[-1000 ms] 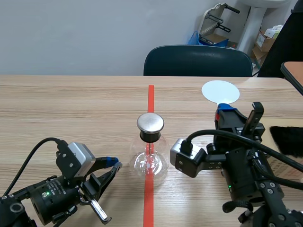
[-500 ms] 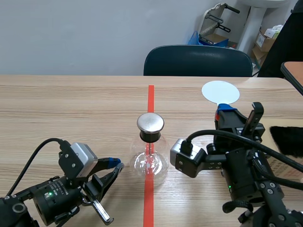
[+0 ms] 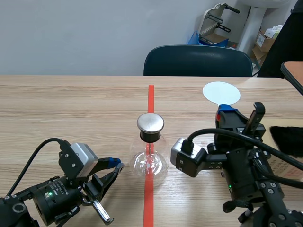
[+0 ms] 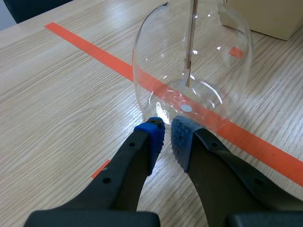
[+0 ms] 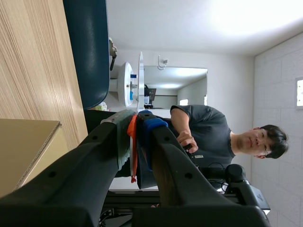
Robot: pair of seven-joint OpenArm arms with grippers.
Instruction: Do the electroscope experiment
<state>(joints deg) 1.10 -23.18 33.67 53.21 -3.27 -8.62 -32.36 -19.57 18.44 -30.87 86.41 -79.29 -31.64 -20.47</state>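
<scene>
Centrally, the glass electroscope [image 3: 150, 153] [image 4: 189, 71] stands on the red tape line [image 3: 150, 97], with a round metal cap [image 3: 150, 123] on top and a thin rod hanging inside its bulb. Left of the electroscope, the left gripper [image 3: 112, 165] [image 4: 168, 135] lies low, tips just beside the bulb's base, its pads nearly together with nothing between them. Right of the electroscope, the right gripper [image 3: 228, 113] [image 5: 135, 125] clamps the orange stem of a white disc paddle [image 3: 221, 91] [image 5: 140, 80]. Farther right lies a black furry piece [image 3: 286, 139].
</scene>
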